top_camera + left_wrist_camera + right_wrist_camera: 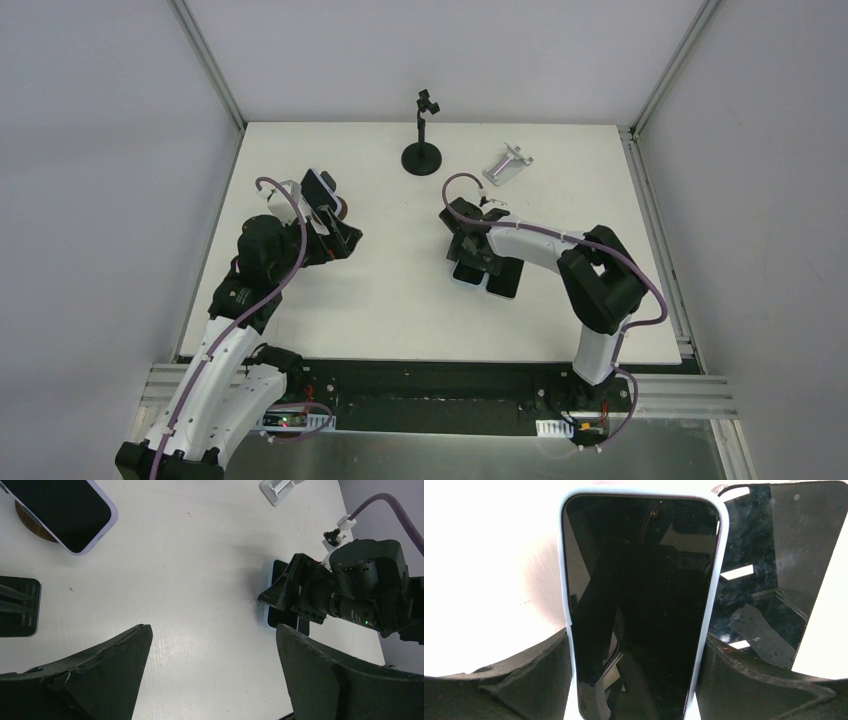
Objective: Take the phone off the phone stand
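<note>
Phone [639, 605] in pale case, lying flat on table [400, 300] beside second dark phone [769, 570], well apart from silver phone stand [507, 165]. Closely flanked by right gripper [636, 635]; grip not discernible. Left gripper [212, 630] spread wide, empty.

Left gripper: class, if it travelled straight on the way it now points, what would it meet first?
Probably bare table. The open left gripper aims between the lavender-cased phone and the right gripper; depth is unclear.
</note>
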Available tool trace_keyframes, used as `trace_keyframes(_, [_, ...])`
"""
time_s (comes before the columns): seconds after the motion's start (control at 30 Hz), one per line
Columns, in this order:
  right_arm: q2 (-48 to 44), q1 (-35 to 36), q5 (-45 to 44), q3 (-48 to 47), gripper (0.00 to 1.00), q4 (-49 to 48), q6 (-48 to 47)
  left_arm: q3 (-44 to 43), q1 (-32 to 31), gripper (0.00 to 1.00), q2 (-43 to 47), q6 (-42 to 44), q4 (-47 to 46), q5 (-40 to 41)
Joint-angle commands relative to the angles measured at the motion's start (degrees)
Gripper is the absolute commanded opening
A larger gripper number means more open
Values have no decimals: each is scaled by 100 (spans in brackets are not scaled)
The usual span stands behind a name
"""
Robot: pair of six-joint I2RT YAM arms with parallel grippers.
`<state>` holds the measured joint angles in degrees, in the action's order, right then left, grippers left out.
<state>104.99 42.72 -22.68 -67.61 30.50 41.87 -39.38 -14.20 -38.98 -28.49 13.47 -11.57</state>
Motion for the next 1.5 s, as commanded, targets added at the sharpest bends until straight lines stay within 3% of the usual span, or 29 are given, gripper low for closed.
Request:
trace_keyframes(0.0, [479,-101,311,117,55,143,156,57,13,99,51,-6,-12,-90])
trace_keyframes(0.47, [762,-120,287,-93,82,453,-29,66,13,99,-22,-78,-9,-97])
trace_keyframes(0.63, [794,-112,331,-114,88,458,-86,87,13,99,-3,-78,-5,-67])
trace_keyframes(0.97, [508,-119,153,-191,90,617,-196,-52,13,99,-86,4,30,49])
trace_keyframes(1.47, [-905,-113,-271,-987,92,1274,-686,-768,18,99,-427,277,525,264])
